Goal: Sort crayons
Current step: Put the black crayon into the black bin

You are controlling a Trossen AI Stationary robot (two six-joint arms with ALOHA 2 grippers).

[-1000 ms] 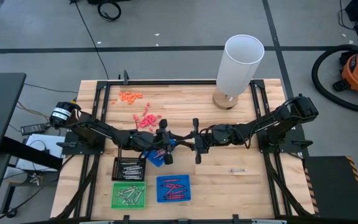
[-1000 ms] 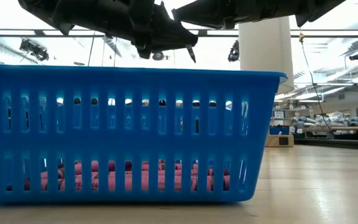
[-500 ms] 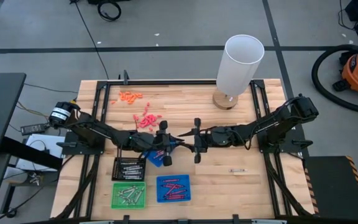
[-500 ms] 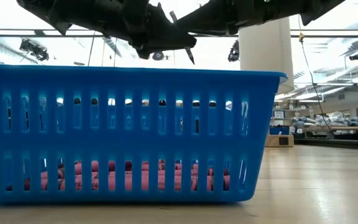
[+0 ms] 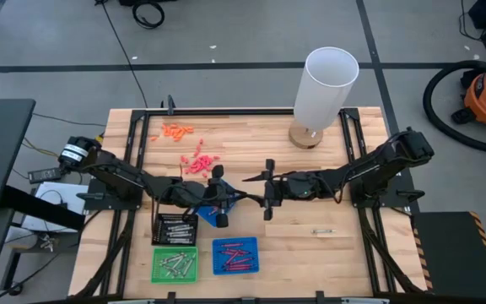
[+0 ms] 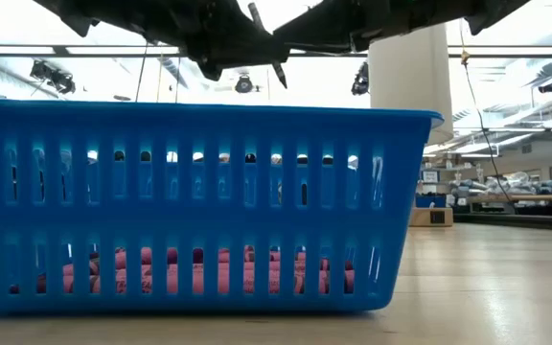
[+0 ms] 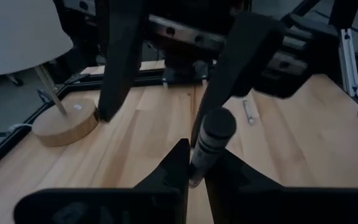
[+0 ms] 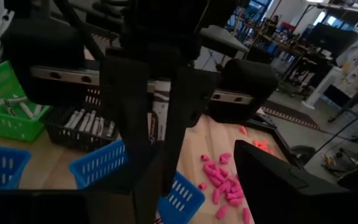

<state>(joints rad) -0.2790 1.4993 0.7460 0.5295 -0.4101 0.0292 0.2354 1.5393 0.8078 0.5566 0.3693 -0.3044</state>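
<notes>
A grey-silver crayon (image 7: 211,140) hangs above the table's middle, with my left gripper (image 7: 196,160) shut on it. In the high view the left gripper (image 5: 234,197) reaches in from the left. My right gripper (image 5: 256,187) faces it from the right and is open. Its two dark fingers (image 7: 120,62) stand wide on either side of the crayon. Other crayons lie in the black tray (image 5: 175,228), the green tray (image 5: 175,264) and the blue tray (image 5: 235,256). One loose crayon (image 5: 322,230) lies flat on the wood. My left gripper pinches the crayon's middle between its two fingertips. The fingers come about level from the table's left. The crayon stands steeply across the fingertips, lifted clear of the table.
A small blue tray (image 5: 212,214) sits under the left gripper. Pink bits (image 5: 199,162) and orange bits (image 5: 176,130) lie at the far left. A white lamp (image 5: 329,83) stands at the far edge. A blue basket (image 6: 190,206) fills the low view.
My right gripper has opened and its fingers now stand wide apart around the crayon. The crayon stays above the table in my left gripper.
</notes>
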